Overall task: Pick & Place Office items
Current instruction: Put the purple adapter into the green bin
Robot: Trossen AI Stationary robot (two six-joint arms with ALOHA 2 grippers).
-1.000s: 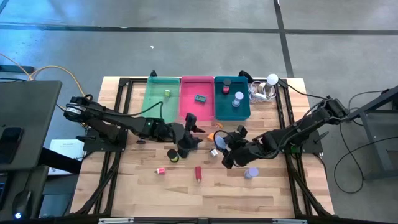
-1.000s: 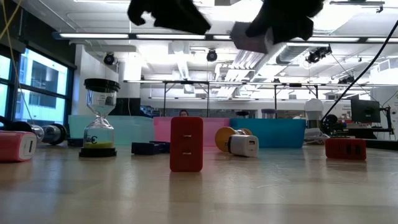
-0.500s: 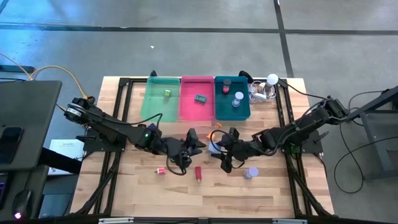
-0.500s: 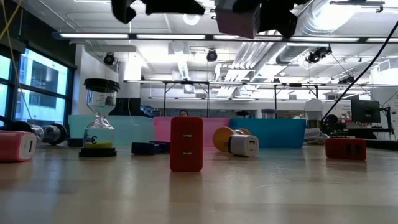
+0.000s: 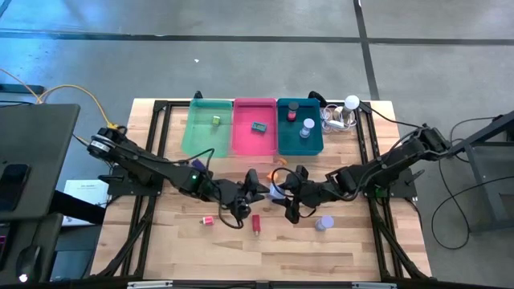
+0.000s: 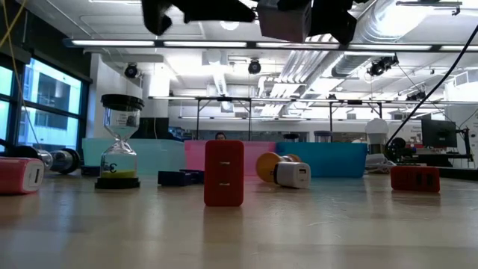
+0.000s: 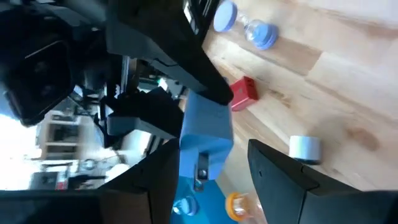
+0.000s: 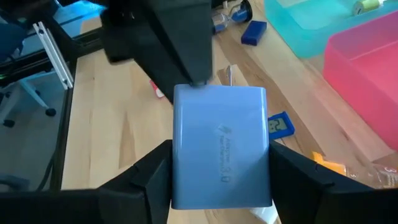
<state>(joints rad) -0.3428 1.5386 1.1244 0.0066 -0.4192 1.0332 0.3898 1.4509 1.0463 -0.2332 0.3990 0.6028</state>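
Note:
A lavender-blue charger block (image 5: 275, 190) hangs above the middle of the table, with my right gripper (image 5: 284, 193) shut on it. Its metal prong (image 8: 229, 74) points away from that gripper toward my left gripper (image 5: 257, 189). The left gripper is open, with its fingers (image 7: 163, 177) standing just short of the block's prong end (image 7: 200, 169). On the table a red block (image 5: 256, 223) stands upright, a lavender cylinder (image 5: 324, 222) lies to its right, and a small pink item (image 5: 207, 221) lies to its left. My right gripper pinches the charger block by its two opposite sides (image 8: 177, 162) between its two fingers, at the end away from the prong. The fingers come slanting down from the table's right. The block is lifted clear of the table. My left gripper: whether a finger touches the block I cannot tell.
Green (image 5: 193, 132), pink (image 5: 243, 138) and teal (image 5: 316, 144) trays stand in a row at the far edge, each with small items inside. A white ball with cables (image 5: 352, 102) sits far right. An hourglass (image 6: 119, 142), blue clips (image 6: 179, 178) and an orange roll (image 6: 270, 166) lie on the table.
My left gripper has moved toward the near edge and the right gripper, rolling about its own axis, and now has its open fingers just short of the block's prong end. My right gripper has tipped the block upward a little and kept its hold.

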